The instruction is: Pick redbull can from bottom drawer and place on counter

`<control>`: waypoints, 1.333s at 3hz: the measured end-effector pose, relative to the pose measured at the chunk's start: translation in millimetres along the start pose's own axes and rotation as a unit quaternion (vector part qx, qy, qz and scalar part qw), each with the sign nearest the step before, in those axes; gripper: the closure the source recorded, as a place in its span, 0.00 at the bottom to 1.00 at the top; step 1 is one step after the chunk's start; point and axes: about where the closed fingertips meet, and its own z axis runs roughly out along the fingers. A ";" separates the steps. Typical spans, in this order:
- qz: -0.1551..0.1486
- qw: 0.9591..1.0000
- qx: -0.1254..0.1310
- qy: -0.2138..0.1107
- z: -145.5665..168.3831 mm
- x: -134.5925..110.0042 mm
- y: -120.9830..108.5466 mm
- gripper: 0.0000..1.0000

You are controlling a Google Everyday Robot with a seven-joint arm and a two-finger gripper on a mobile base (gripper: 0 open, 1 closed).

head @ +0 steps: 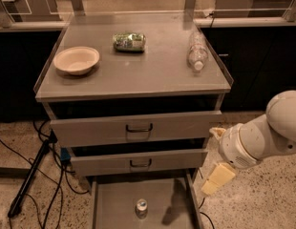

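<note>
The redbull can (141, 207), small and silver, stands upright on the floor of the bottom drawer (112, 202), which is pulled out at the foot of the cabinet. The counter (153, 73) is the grey top of the cabinet. My gripper (211, 160) hangs to the right of the cabinet, level with the middle drawer. It sits above and to the right of the can, outside the drawer. Its cream fingers (216, 178) are spread open with nothing between them.
On the counter sit a beige bowl (76, 59) at left, a green can lying on its side at the back, and a clear plastic bottle (196, 51) lying at right. The two upper drawers (138, 128) stand slightly ajar. Cables and a black pole (28, 175) lie on the floor at left.
</note>
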 end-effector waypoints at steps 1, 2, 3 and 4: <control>0.000 1.000 0.000 0.000 0.3 0.0 0.1 0.00; 0.011 1.000 -0.012 -0.015 21.4 1.5 5.9 0.00; 0.021 0.998 -0.023 -0.048 57.7 2.7 13.7 0.00; 0.033 0.996 -0.034 -0.074 100.5 3.6 19.8 0.00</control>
